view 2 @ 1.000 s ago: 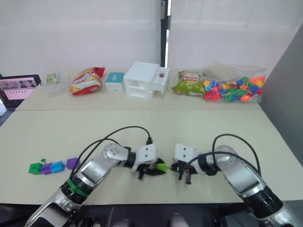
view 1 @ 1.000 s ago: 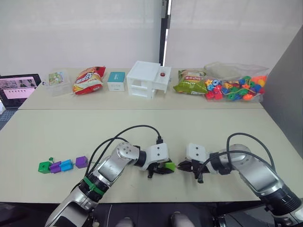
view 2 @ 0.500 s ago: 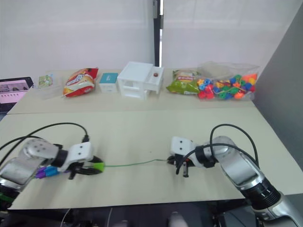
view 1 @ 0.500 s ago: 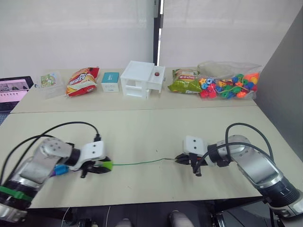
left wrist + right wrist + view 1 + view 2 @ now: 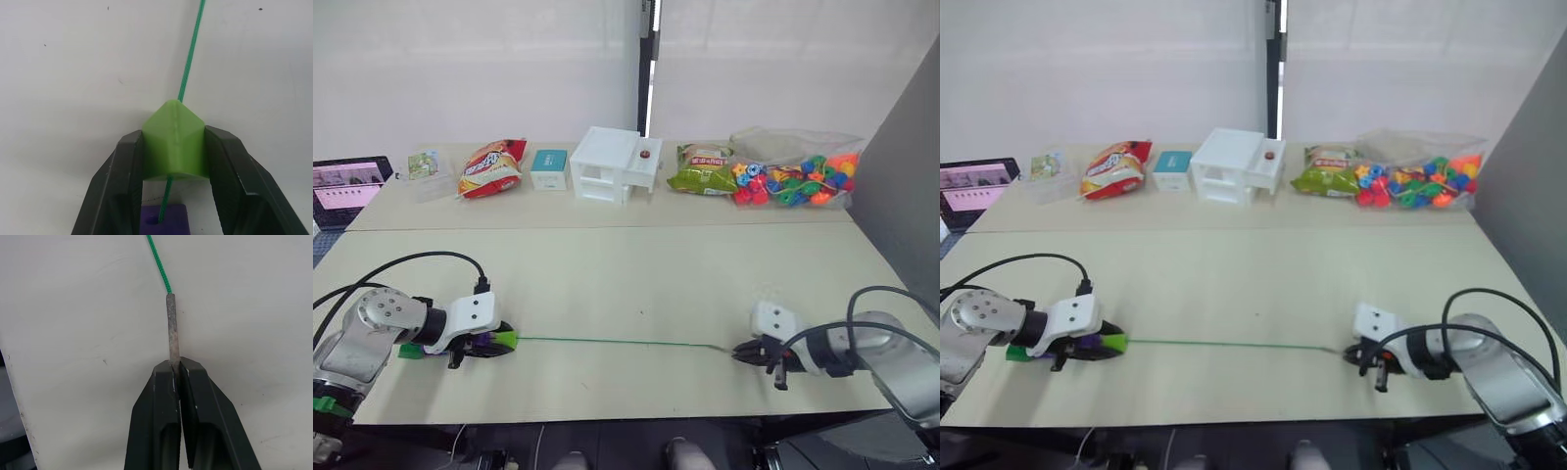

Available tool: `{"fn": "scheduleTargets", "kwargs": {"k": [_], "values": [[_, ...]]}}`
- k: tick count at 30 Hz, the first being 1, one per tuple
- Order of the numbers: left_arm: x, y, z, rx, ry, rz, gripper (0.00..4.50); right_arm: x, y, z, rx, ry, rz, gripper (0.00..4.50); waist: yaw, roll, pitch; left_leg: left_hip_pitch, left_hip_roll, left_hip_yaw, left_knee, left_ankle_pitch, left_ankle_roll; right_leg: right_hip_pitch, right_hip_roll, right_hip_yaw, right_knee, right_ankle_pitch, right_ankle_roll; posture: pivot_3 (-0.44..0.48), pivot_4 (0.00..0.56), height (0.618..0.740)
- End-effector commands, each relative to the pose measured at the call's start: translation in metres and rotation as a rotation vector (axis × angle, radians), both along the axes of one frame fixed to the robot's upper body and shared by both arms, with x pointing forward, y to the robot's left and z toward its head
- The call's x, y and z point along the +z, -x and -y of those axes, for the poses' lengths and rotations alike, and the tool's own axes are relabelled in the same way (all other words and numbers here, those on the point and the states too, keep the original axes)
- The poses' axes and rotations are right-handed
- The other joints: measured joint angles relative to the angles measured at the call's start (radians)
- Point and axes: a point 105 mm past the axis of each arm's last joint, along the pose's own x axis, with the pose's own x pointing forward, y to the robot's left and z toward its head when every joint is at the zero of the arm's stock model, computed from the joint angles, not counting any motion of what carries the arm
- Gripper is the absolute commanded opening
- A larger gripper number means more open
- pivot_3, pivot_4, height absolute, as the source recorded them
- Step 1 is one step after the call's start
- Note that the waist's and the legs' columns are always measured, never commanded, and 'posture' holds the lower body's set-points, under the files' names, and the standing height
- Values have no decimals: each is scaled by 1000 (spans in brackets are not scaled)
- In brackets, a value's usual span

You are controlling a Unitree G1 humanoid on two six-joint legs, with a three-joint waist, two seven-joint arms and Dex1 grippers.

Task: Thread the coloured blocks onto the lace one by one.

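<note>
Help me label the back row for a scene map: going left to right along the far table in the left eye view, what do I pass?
Laptop → clear box → red snack bag → teal box → white drawer unit → green snack bag → bag of coloured beads.

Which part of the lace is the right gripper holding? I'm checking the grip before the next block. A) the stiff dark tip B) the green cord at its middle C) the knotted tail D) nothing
A: the right gripper's fingers pinch the stiff dark tip of the lace.
</note>
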Motion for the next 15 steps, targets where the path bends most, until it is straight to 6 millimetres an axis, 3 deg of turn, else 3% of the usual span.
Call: {"fn": "scheduleTargets", "kwargs": {"k": [1, 12, 15], "values": [[-18, 6, 5, -24, -31, -53, 1341, 13, -4, 1, -20, -5, 66, 0, 2, 1, -1, 0, 0, 0, 0, 0, 0, 0, 0, 0, 0, 0, 0, 0, 150, 740], [-17, -1, 13, -31, 6, -19, 1341, 12, -6, -12, 14, -25, 72, 0, 12, 2, -1, 0, 0, 0, 1, 0, 0, 1, 0, 0, -1, 0, 0, 0, 150, 740], [-17, 1, 12, -27, 17, -62, 2761, 11, -6, -18, 31, -30, 72, 0, 15, 2, -1, 0, 0, 0, 1, 0, 0, 1, 0, 0, -1, 0, 0, 0, 150, 740]]}}
